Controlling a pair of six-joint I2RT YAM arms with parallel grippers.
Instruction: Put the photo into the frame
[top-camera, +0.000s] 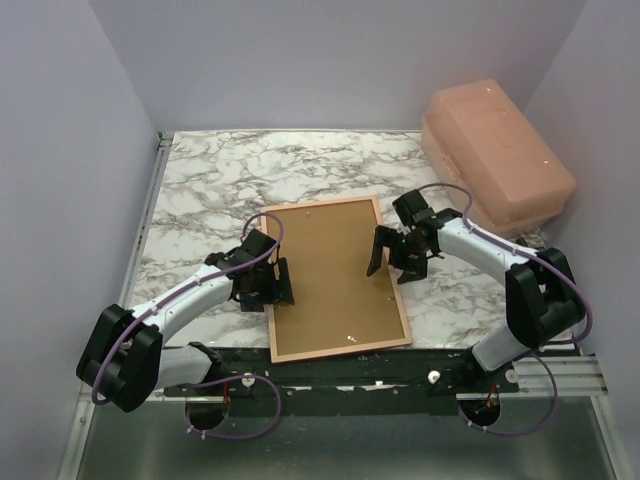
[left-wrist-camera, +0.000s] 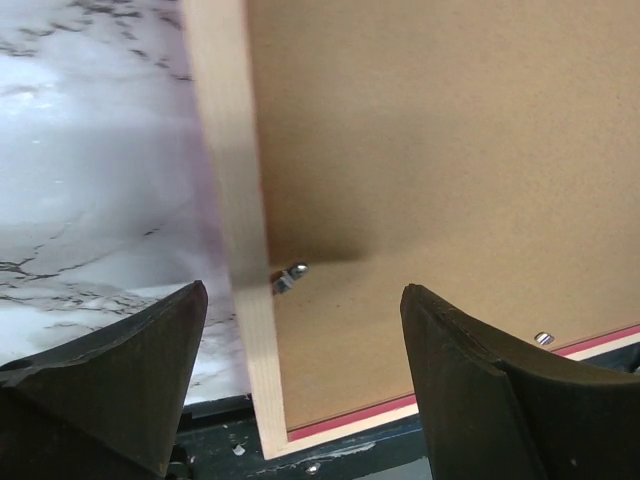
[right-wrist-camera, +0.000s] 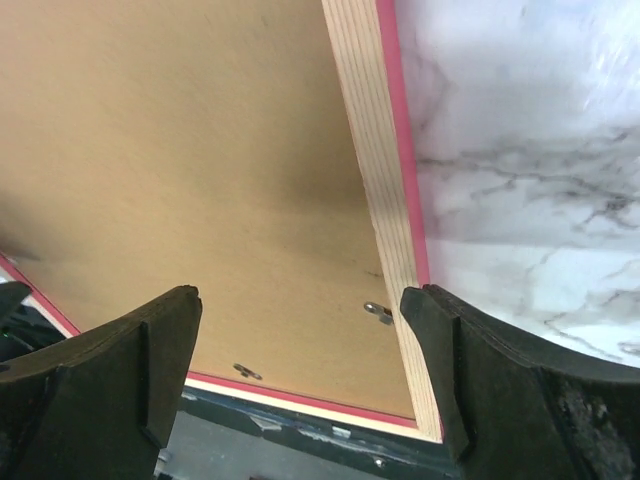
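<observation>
The frame (top-camera: 340, 352) lies face down on the marble table, its pale wood rim and thin pink edge around a brown backing board (top-camera: 335, 275). The photo is hidden. My left gripper (top-camera: 272, 285) hovers open over the frame's left rim (left-wrist-camera: 235, 200), one finger on each side of it, holding nothing (left-wrist-camera: 302, 292). My right gripper (top-camera: 390, 258) stands open over the right rim (right-wrist-camera: 365, 130), and nothing lies between its fingers (right-wrist-camera: 302, 295). Small metal tabs (left-wrist-camera: 287, 275) (right-wrist-camera: 378, 313) sit at the board's edges.
A pink plastic box (top-camera: 497, 155) stands at the back right corner. The frame's near end reaches the table's front edge, by the dark rail (top-camera: 330, 375). White walls close in the left, back and right sides.
</observation>
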